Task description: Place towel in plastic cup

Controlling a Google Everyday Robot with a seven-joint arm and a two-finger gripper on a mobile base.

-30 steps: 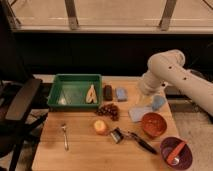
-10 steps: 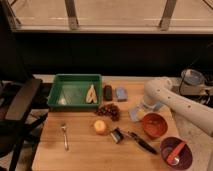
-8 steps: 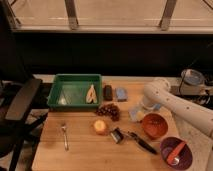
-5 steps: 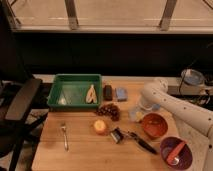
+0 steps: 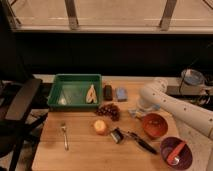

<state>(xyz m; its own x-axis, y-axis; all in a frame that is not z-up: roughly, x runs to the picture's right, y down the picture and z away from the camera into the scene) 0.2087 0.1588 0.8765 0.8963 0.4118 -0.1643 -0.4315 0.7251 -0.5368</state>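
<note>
One white arm (image 5: 172,107) stretches in from the right and bends down to the wooden table (image 5: 80,152). Its gripper (image 5: 135,112) is low at the table, just left of the orange bowl (image 5: 154,125) and to the right of the grapes (image 5: 107,111). The towel (image 5: 131,114) shows as a small pale blue patch on the table right at the gripper's tip (too blurry to say if they touch). The gripper is slightly open and closing, but I cannot tell whether it holds the towel. A green tray (image 5: 62,90) sits at the back left of the table, with a pale curved thing (image 5: 91,94) lying in it. Just right of the tray are a dark block (image 5: 107,92) and then a blue block (image 5: 121,93), side by side. In front of the grapes is an orange fruit (image 5: 100,126), and a fork (image 5: 64,136) lies further left. A tiny metal cup (image 5: 117,135) and a dark tool (image 5: 142,143) lie in front of the orange bowl. A purple bowl (image 5: 182,161) with something red in it sits at the front right corner. A black chair (image 5: 20,107) stands to the left of the table.
</note>
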